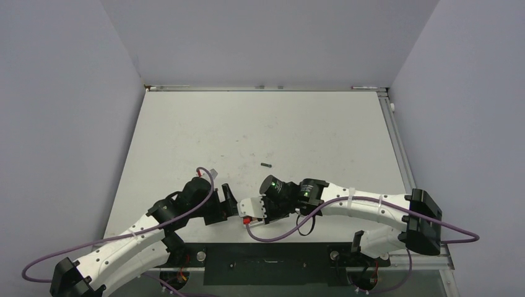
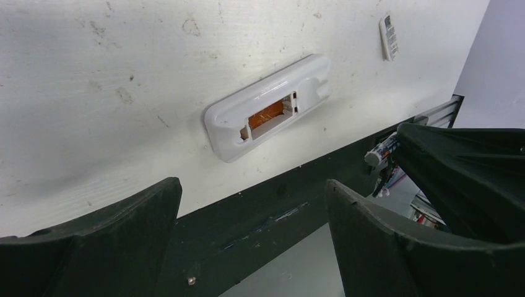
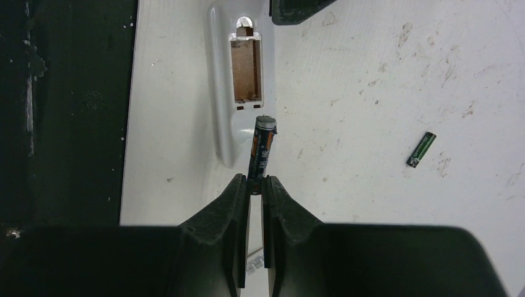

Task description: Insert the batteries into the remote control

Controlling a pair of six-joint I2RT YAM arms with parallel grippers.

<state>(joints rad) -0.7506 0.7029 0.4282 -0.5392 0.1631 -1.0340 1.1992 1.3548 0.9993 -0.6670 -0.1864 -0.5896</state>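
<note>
**A:** Where is the remote control (image 2: 266, 108)?

**B:** It lies face down on the white surface (image 3: 371, 62), close to the near edge. It's a slim, glossy white plastic shell with rounded corners. The back has an open rectangular recess, brownish-orange inside, with a small rounded notch at one end.

**A:** And the batteries?

**B:** One battery (image 3: 261, 151) is pinched by its end in the right tool (image 3: 254, 182). That tool's two dark, grainy fingers are drawn in to a narrow slit around it. The battery is a thin cylinder, dark with orange print and a flat grey cap. The cap points at the recess and sits just short of it, over the remote's edge.

**A:** The other one?

**B:** The second battery (image 3: 421, 150) lies loose on the surface, well apart from the remote. It's a dark stub with a green label.

**A:** The left tool (image 2: 251, 192)?

**B:** It's spread wide and holds nothing. Its matte black fingers are thick, curved wedges, and they frame the remote from the near side.

**A:** The surface itself?

**B:** It's flat matte white, scuffed with grey smudges and specks. A dark strip (image 2: 260, 213) runs along its near edge.
</note>
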